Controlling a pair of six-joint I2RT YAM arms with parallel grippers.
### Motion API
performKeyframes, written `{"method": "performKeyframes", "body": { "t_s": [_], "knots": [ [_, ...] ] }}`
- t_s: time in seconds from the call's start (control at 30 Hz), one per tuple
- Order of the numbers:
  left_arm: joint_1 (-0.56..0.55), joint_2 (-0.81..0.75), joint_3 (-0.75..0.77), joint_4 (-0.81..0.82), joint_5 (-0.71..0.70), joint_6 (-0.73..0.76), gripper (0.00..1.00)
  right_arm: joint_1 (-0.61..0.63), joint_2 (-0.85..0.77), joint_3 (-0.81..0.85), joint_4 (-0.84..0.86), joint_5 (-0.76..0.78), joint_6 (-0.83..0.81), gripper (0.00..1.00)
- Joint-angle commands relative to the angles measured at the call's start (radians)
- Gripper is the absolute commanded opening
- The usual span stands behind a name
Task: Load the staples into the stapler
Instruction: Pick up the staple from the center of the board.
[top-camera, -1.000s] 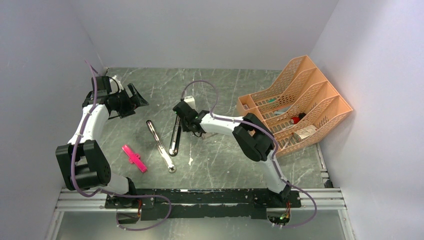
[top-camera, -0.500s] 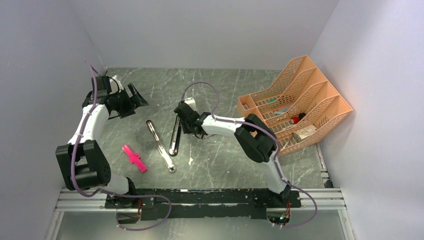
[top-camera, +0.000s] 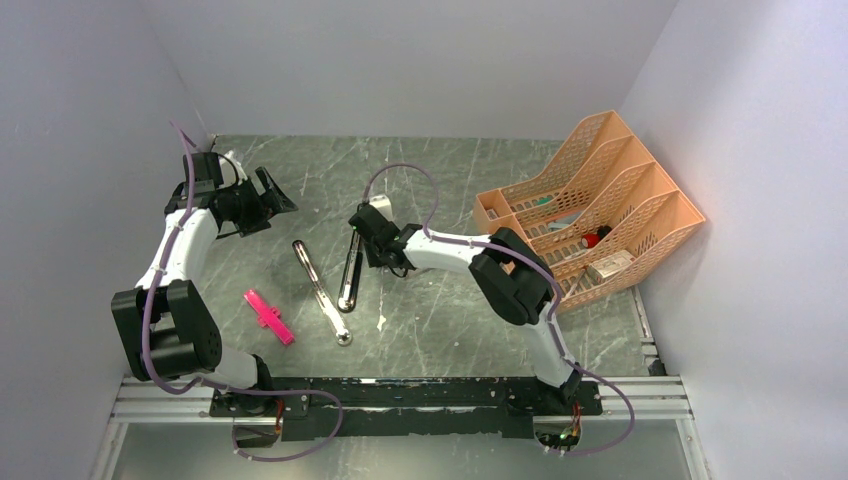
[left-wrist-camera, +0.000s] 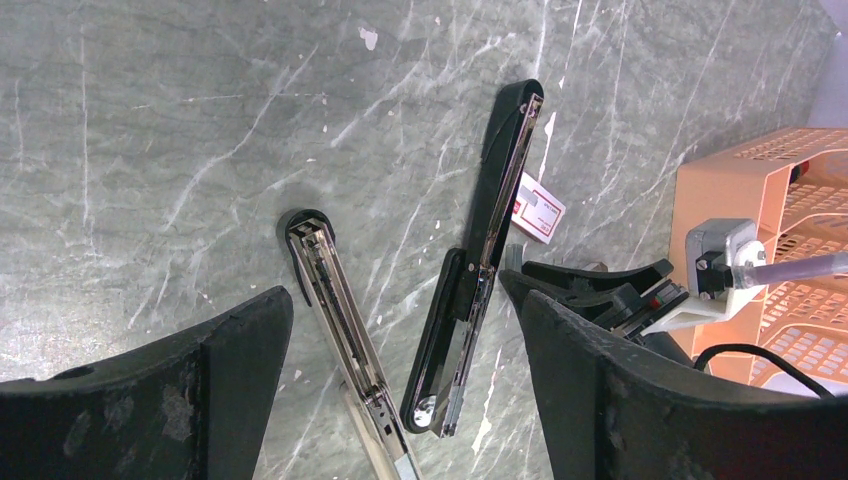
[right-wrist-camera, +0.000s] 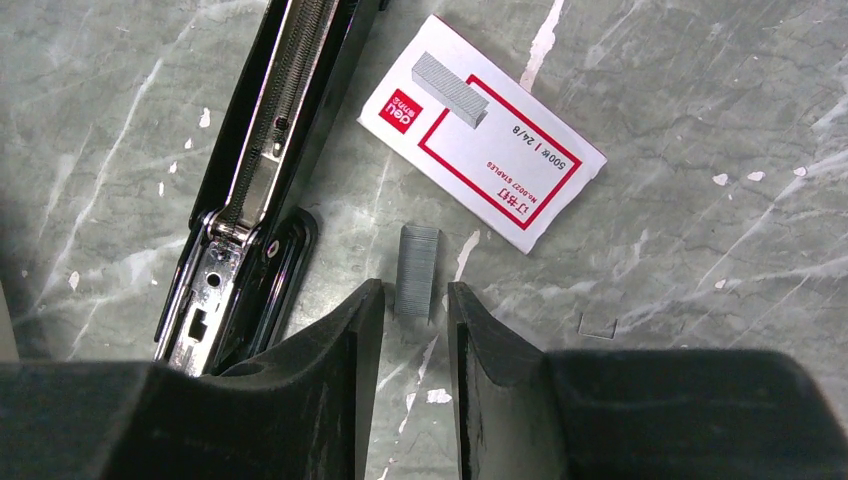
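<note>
A short silvery strip of staples (right-wrist-camera: 417, 272) lies flat on the grey marbled table (right-wrist-camera: 700, 250). Its near end sits between the jaws of the right gripper (right-wrist-camera: 415, 292), which stand narrowly apart and do not visibly pinch it. Beyond them lies the red-and-white staple box (right-wrist-camera: 480, 130). Left of them is the glossy black stapler (right-wrist-camera: 265, 150), swung open with its chrome rail bare. The left gripper (left-wrist-camera: 395, 290) gapes wide and empty. The peach plastic file rack (top-camera: 600, 200) holds a pale box (top-camera: 608, 266).
</note>
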Motion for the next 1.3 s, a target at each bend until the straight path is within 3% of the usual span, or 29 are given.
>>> {"method": "performKeyframes", "body": {
  "t_s": [0.0, 0.3, 0.5, 0.67, 0.97, 1.17, 1.27],
  "knots": [
    [0.010, -0.001, -0.003, 0.025, 0.030, 0.007, 0.89, 0.009, 0.021, -0.041, -0.129, -0.041, 0.006, 0.34],
    [0.009, -0.001, -0.005, 0.026, 0.032, 0.007, 0.89, 0.013, 0.024, -0.045, -0.138, -0.045, 0.006, 0.29],
    [0.009, -0.001, -0.003, 0.024, 0.031, 0.007, 0.88, 0.014, 0.011, -0.058, -0.123, -0.051, 0.000, 0.15],
    [0.012, -0.020, -0.004, 0.028, 0.025, 0.025, 0.89, 0.004, -0.084, -0.117, -0.014, -0.030, -0.043, 0.00],
    [0.007, -0.280, -0.125, 0.239, 0.075, 0.028, 1.00, -0.042, -0.581, -0.565, 0.682, -0.153, -0.371, 0.00],
    [-0.032, -0.446, -0.284, 0.589, 0.389, -0.125, 0.98, -0.087, -0.845, -0.942, 1.219, -0.375, -0.381, 0.00],
    [-0.073, -0.495, -0.429, 0.941, 0.515, -0.310, 0.94, -0.100, -0.922, -1.035, 1.386, -0.520, -0.325, 0.00]
  ]
}}
